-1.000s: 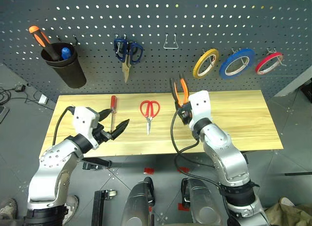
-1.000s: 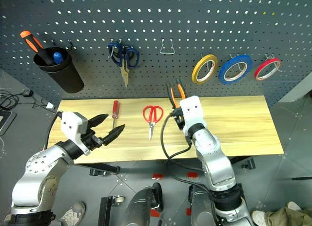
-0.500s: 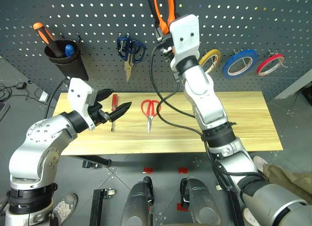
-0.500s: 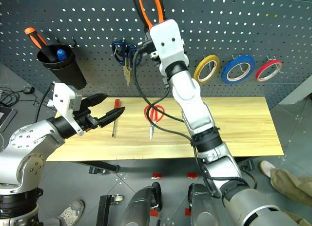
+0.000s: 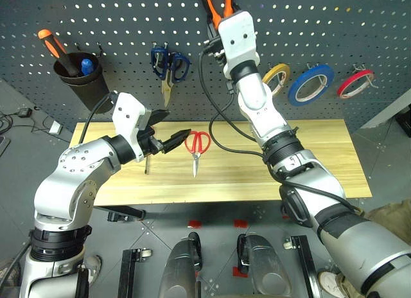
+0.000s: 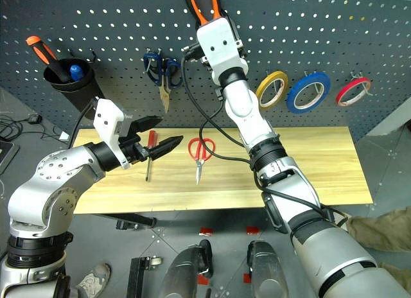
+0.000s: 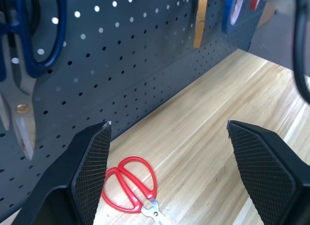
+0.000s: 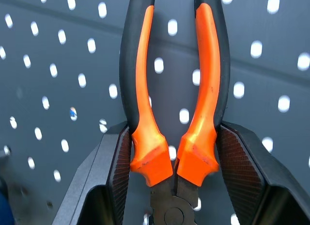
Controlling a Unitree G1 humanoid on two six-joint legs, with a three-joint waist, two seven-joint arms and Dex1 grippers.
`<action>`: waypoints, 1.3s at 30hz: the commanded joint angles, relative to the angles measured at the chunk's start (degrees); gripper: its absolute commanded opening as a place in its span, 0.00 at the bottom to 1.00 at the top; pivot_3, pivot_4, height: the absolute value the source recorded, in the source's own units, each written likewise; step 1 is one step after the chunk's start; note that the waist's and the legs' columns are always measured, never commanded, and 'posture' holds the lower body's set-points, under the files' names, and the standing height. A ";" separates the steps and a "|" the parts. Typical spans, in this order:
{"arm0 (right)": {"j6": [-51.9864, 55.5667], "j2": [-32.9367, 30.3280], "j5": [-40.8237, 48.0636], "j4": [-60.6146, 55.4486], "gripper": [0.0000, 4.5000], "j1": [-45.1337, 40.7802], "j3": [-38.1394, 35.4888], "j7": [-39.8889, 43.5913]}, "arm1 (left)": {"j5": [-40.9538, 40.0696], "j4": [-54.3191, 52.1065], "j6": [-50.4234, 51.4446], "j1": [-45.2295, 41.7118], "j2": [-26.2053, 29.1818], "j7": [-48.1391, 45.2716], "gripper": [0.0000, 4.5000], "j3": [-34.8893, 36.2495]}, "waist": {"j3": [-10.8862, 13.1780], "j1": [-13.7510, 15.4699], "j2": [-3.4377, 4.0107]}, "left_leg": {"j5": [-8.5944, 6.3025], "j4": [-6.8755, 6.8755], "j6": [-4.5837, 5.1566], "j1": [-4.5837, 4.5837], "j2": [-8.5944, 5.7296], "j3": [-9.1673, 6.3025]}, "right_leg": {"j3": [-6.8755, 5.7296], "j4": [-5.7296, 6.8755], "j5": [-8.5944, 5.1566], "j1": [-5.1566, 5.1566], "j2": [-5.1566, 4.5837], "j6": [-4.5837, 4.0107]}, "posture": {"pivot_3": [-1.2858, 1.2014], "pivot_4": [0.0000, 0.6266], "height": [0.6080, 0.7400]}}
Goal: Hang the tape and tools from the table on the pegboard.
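Pegboard [image 5: 96,15] | right gripper [image 8: 173,152] clamps pliers [image 8: 172,89] | left gripper [image 7: 169,152] agape

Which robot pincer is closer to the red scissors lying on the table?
Left. The left pincer hovers open just beside the red-handled scissors with steel blades; the right pincer is high against the dark grey pegboard, gripping orange-and-black pliers.

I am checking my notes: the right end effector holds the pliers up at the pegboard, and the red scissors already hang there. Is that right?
Not quite. The red scissors lie on the table, as the left eye view shows. The right end effector does hold the pliers at the pegboard.
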 commanded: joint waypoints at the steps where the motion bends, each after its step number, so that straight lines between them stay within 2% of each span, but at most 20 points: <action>1: -3.41 0.17 -0.50 1.71 0.52 -1.84 -0.75 -1.95 | 0.95 0.71 -1.87 -1.28 -0.38 0.16 0.89 0.52 | 0.03 0.07 0.00 | 0.00 0.00 0.00 0.00 0.00 0.00 | -0.01 0.01 0.00 0.00 0.00 0.00 | 0.49 0.52 1.00; 7: -3.33 0.64 -0.95 4.37 0.52 -0.63 -0.45 -3.41 | 2.84 2.59 -3.68 -1.78 -1.16 0.64 0.89 0.11 | 0.15 0.47 -0.01 | 0.00 0.01 -0.01 0.01 0.02 0.00 | 0.01 0.03 0.00 0.00 0.01 0.00 | 0.49 0.53 1.00; 18: 4.67 1.48 2.66 3.49 0.52 3.40 -3.61 -1.87 | 7.95 7.37 -8.11 -3.42 -4.03 2.61 0.89 -1.32 | 0.16 1.25 -0.03 | 0.00 0.11 0.00 0.10 0.04 -0.02 | 0.00 0.10 0.02 0.10 0.01 -0.03 | 0.47 0.52 1.00; 24: 9.53 1.93 4.96 -0.85 0.96 6.13 -5.20 0.29 | 8.74 7.92 -8.61 -2.45 -4.62 2.57 0.89 -1.61 | 0.17 1.33 -0.03 | 0.01 0.09 -0.02 0.15 0.06 -0.05 | -0.03 0.13 0.05 0.14 0.01 -0.09 | 0.47 0.51 1.00; 25: 10.71 1.94 5.29 -2.71 1.00 7.16 -5.27 0.99 | 9.01 7.98 -8.61 -2.00 -4.82 3.05 0.89 -1.55 | 0.17 1.30 -0.03 | 0.01 0.08 -0.02 0.14 0.06 -0.03 | -0.02 0.11 0.05 0.12 0.01 -0.09 | 0.46 0.51 1.00; 30: 18.37 1.42 6.56 -18.44 1.00 15.43 -4.64 4.50 | 8.93 6.93 -6.66 0.33 -7.25 5.98 0.89 -1.13 | 0.16 1.22 -0.03 | 0.01 0.02 -0.02 0.11 0.07 -0.02 | -0.03 0.01 0.05 0.10 0.01 -0.08 | 0.46 0.50 1.00; 31: 21.19 1.37 7.24 -24.12 1.00 18.45 -3.81 6.93 | 8.46 6.43 -5.48 1.10 -8.10 6.79 0.89 -1.16 | 0.16 1.23 -0.03 | 0.01 0.01 -0.02 0.10 0.07 -0.01 | -0.03 -0.02 0.05 0.10 0.01 -0.08 | 0.46 0.50 1.00; 34: 31.24 -0.46 10.31 -44.21 1.00 30.46 0.76 16.50 | 9.79 5.69 -1.91 4.02 -10.65 11.05 0.99 -2.40 | 0.16 1.34 -0.04 | 0.00 0.00 -0.01 0.09 0.07 -0.04 | -0.04 -0.06 0.04 0.12 0.02 -0.07 | 0.46 0.49 1.00; 39: 50.19 -7.02 18.51 -68.53 1.00 46.35 3.79 27.94 | 14.45 8.35 4.40 6.95 -15.27 19.72 0.99 -4.86 | 0.13 1.53 -0.06 | -0.02 0.09 0.00 0.08 0.06 -0.11 | -0.05 0.02 0.04 0.14 0.02 -0.07 | 0.45 0.47 1.00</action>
